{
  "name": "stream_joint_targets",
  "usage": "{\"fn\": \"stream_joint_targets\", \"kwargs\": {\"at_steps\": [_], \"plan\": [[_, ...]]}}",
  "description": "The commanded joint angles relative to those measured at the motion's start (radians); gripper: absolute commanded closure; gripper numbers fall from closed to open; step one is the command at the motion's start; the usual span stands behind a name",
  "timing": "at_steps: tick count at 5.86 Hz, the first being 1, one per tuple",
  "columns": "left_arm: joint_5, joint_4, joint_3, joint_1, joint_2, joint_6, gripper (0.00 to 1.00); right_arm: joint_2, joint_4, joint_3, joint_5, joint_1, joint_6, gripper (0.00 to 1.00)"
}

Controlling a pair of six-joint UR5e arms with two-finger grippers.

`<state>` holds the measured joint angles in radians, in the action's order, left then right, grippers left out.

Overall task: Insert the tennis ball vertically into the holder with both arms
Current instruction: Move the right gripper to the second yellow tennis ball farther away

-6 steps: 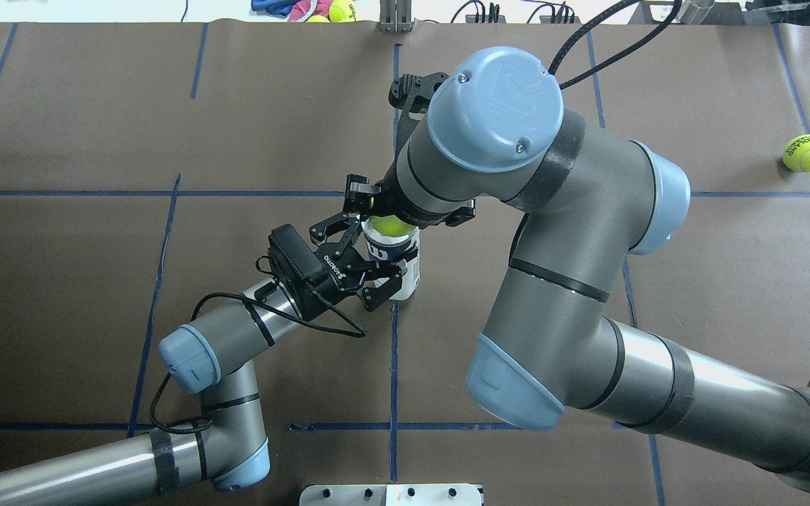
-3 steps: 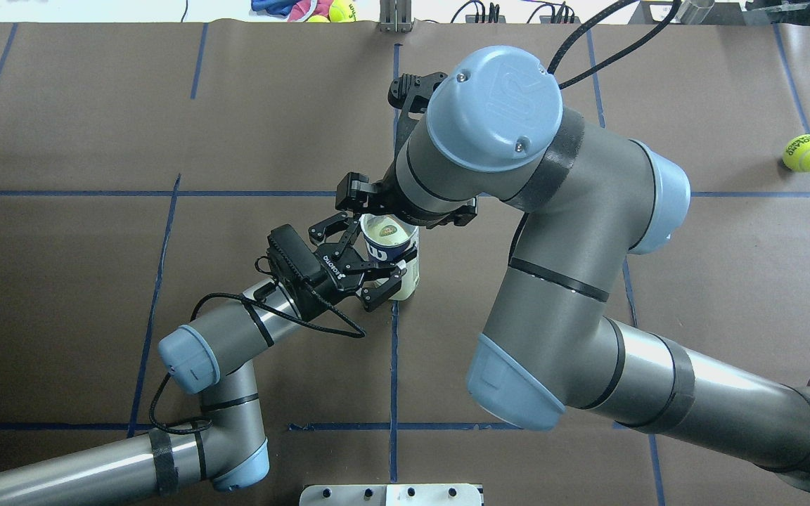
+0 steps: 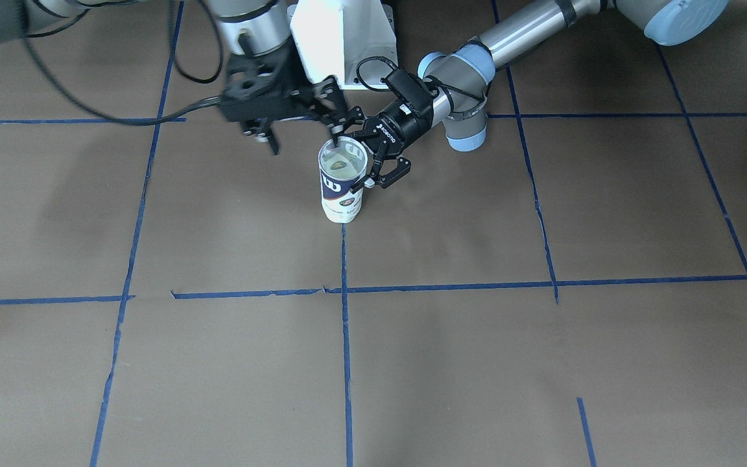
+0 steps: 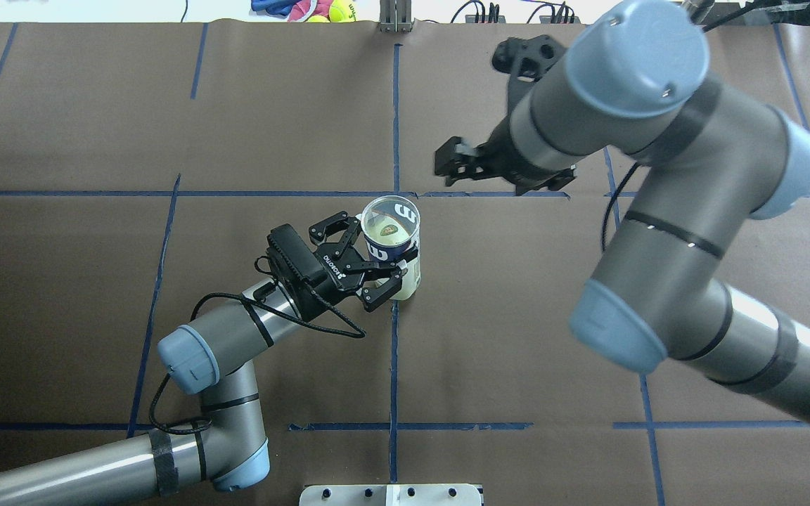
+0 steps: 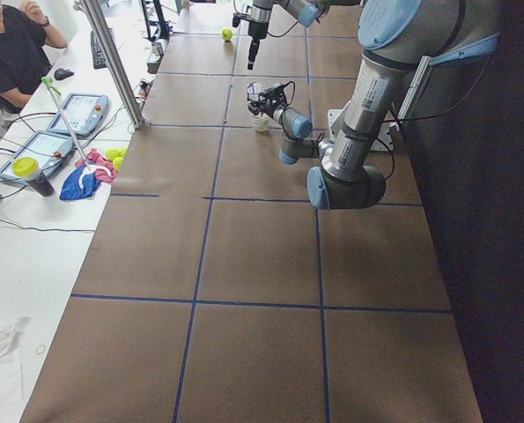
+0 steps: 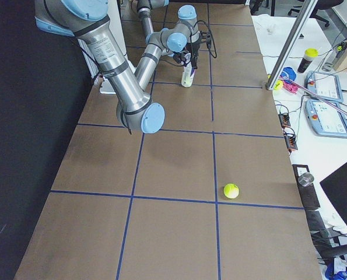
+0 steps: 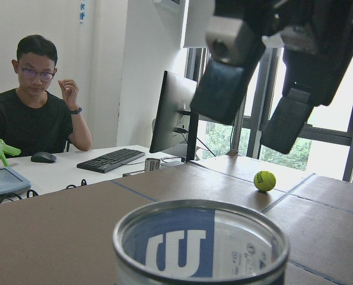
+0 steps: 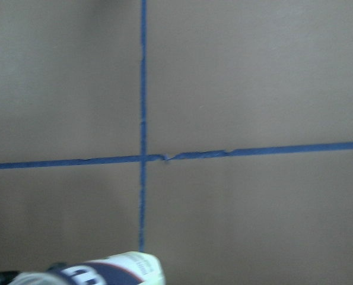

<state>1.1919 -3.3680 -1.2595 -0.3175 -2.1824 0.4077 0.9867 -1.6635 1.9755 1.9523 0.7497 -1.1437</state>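
Note:
The holder [image 4: 392,235] stands upright on the brown table, a clear can with a navy Wilson label, also in the front view [image 3: 342,185]. A tennis ball shows pale yellow-green low inside it [image 4: 410,278]. My left gripper [image 4: 379,261] grips the can's upper body from the side, also in the front view [image 3: 373,162]. The can's open rim [image 7: 201,237] fills the bottom of the left wrist view. My right gripper [image 4: 455,163] is empty, raised beyond and right of the can. Its fingers [image 7: 226,77] stand apart in the left wrist view.
A second tennis ball [image 6: 231,190] lies on the table on my right side, also in the left wrist view [image 7: 264,180]. An operator [image 7: 37,113] sits at a white desk with tablets [image 5: 46,145] past the far edge. Blue tape lines [image 4: 394,365] cross the mat.
One second ago my right gripper held the ball at the can's mouth. It let go, the ball dropped into the can, and the right arm then rose and swung away to the right.

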Motion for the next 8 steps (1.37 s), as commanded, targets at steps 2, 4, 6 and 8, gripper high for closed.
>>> {"fn": "stream_joint_targets", "kwargs": {"at_steps": [2,4,6,8], "plan": [[0.0,-0.007,-0.001,0.0,0.004,0.0,0.22,0.239,0.004,-0.178,0.146,0.35,0.54,0.02],[0.0,-0.007,-0.001,0.0,0.003,0.0,0.22,0.236,0.08,-0.46,0.148,0.494,0.832,0.02],[0.0,-0.007,-0.001,0.0,0.003,0.0,0.21,0.233,0.453,-0.778,0.146,0.519,0.913,0.02],[0.0,-0.007,-0.008,0.0,0.006,0.0,0.21,0.245,0.462,-0.858,0.128,0.52,1.046,0.02]]}}
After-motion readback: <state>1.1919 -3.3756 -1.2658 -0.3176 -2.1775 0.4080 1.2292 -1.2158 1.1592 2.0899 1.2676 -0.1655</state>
